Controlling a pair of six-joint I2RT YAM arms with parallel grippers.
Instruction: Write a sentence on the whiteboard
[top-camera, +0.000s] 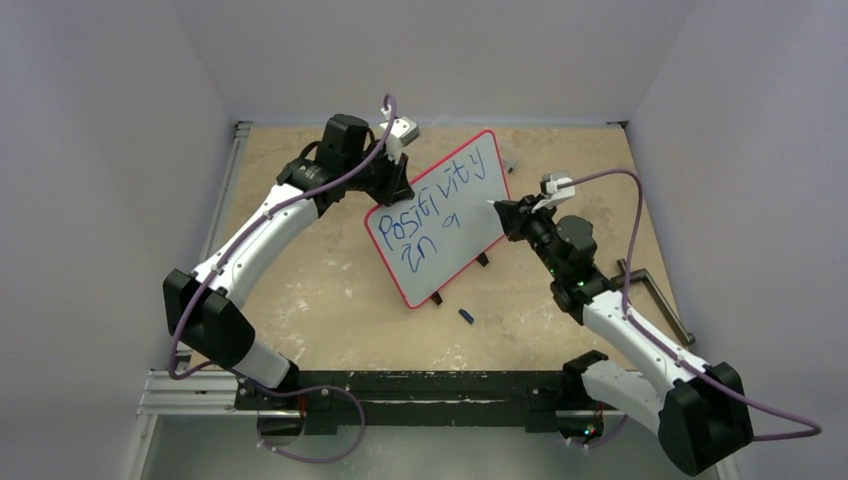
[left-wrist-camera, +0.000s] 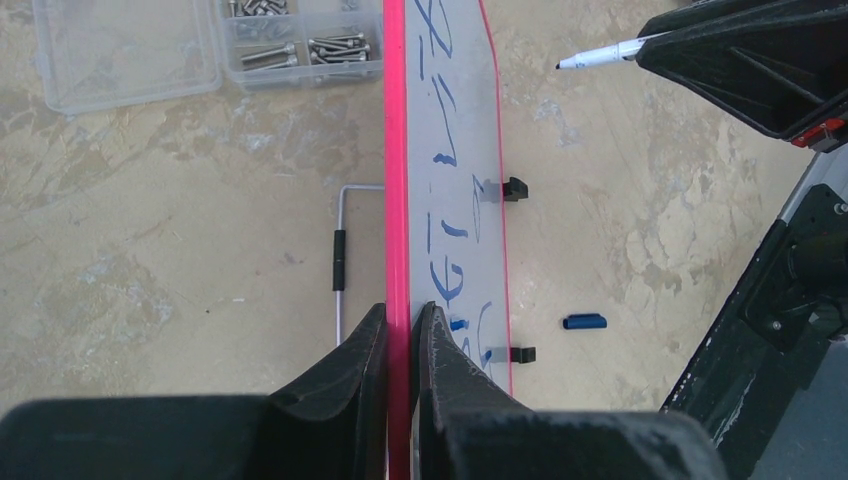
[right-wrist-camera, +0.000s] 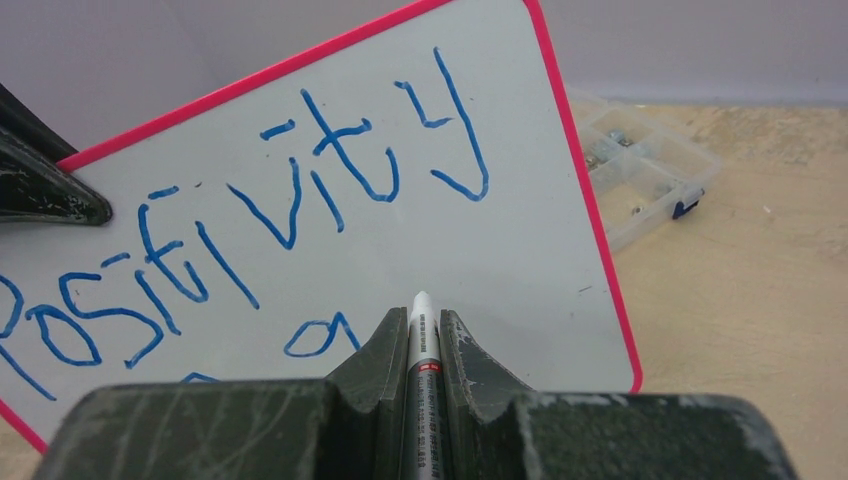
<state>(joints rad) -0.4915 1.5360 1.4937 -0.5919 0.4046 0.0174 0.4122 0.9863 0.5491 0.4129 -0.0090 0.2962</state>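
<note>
The whiteboard (top-camera: 440, 215) stands on its two black clip feet (left-wrist-camera: 513, 188) a little above the middle of the top view. Its long axis runs from lower left up to upper right, and its written face is turned toward the lower right, at the right arm. The blue writing reads "Positivity", with a shorter line under it.

The left gripper (left-wrist-camera: 403, 310) is pinched closed on the red frame at the board's left end. The right gripper (right-wrist-camera: 423, 318) is clamped around a marker (left-wrist-camera: 600, 54), whose tip points at the board's right part and sits close to the face. I can't tell whether it touches.

A blue cap (top-camera: 466, 316) lies on the table (top-camera: 330, 290) in front of the feet. Behind the board lie a bent metal rod (left-wrist-camera: 340, 250) and a clear box of screws (left-wrist-camera: 130, 45).
</note>
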